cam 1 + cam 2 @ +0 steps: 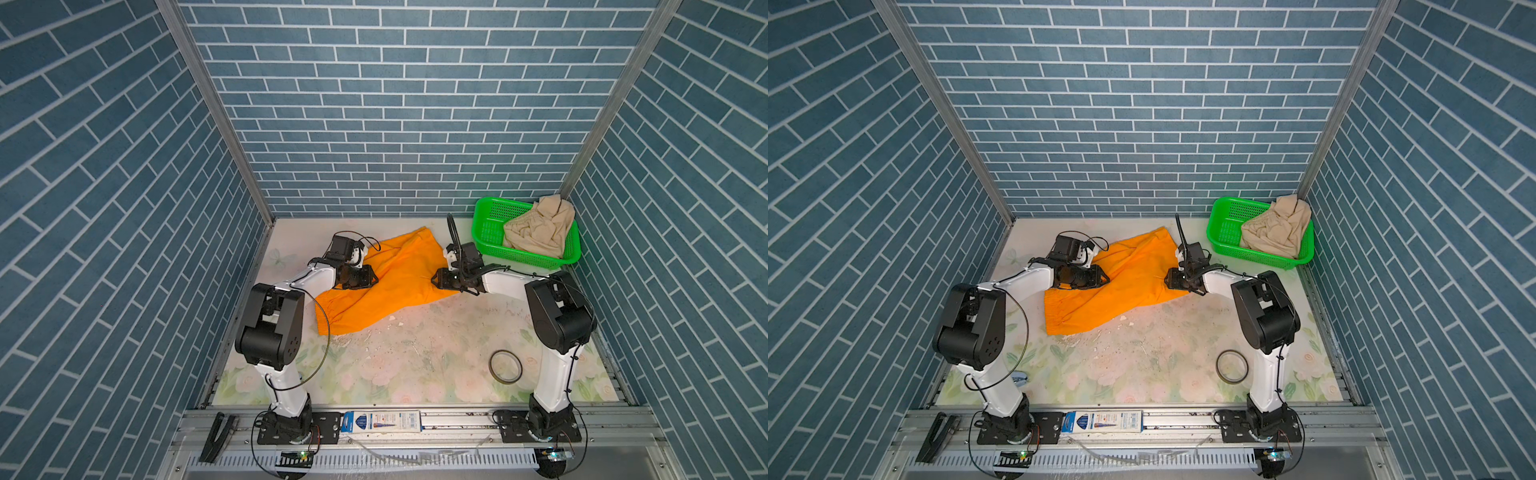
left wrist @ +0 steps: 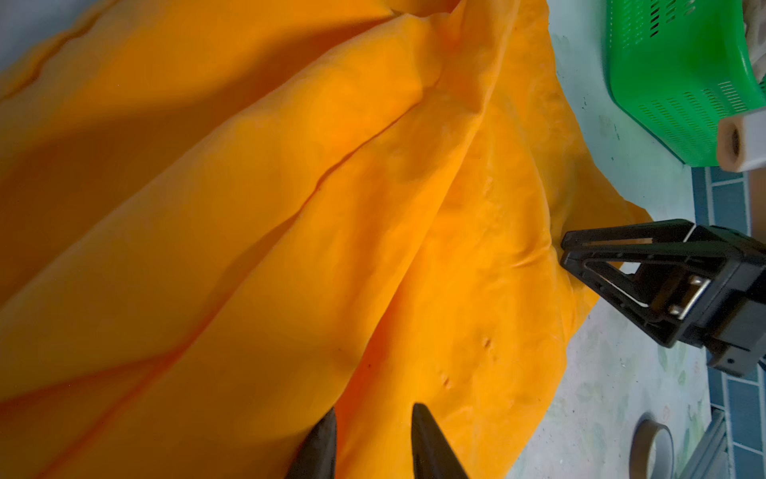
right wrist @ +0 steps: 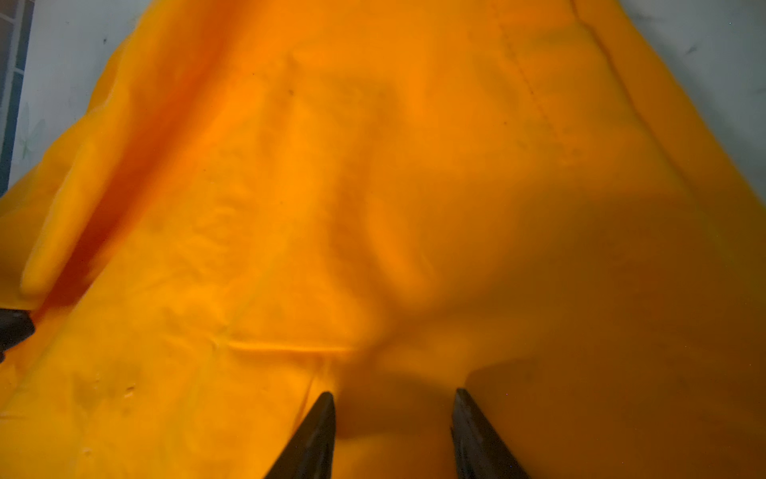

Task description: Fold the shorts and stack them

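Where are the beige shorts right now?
In both top views, the beige shorts lie crumpled inside the green basket, at the table's far right corner, beyond the right arm.

Top views bright, even, wide-angle bowed at edges — wrist views soft, shadowed, orange shorts [image 3: 373, 207] blurred.

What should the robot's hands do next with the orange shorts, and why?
Probably close both grippers on the cloth. The left gripper and right gripper sit over the orange shorts with jaws apart, and the shorts lie spread out, unfolded, on the table.
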